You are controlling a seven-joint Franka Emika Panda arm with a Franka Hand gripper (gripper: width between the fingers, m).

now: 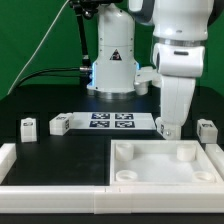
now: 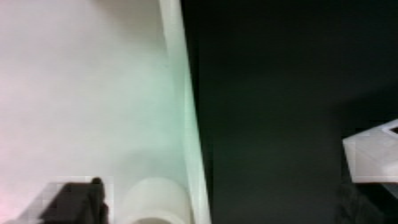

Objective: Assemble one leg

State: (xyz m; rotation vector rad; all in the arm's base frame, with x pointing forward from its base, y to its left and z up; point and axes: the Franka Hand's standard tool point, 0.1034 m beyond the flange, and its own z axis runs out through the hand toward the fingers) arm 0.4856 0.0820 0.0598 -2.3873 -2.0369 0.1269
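Observation:
Four legs show in the exterior view: one (image 1: 28, 126) and another (image 1: 58, 125) at the left, one by my gripper, and one (image 1: 207, 130) at the right, all standing on the black table. My gripper (image 1: 166, 126) hangs low just behind the far rim of the large white tabletop (image 1: 150, 172), between the marker board and the right leg. In the wrist view the gripper (image 2: 222, 208) is open and holds nothing, its dark fingers (image 2: 71, 203) wide apart. The tabletop's white surface (image 2: 80, 90) fills one side. A white corner (image 2: 374, 152) at the frame edge is too cropped to name.
The marker board (image 1: 110, 122) lies behind the tabletop. A white frame wall (image 1: 40, 170) runs along the front left. The robot base (image 1: 112, 60) stands at the back with a cable on the left.

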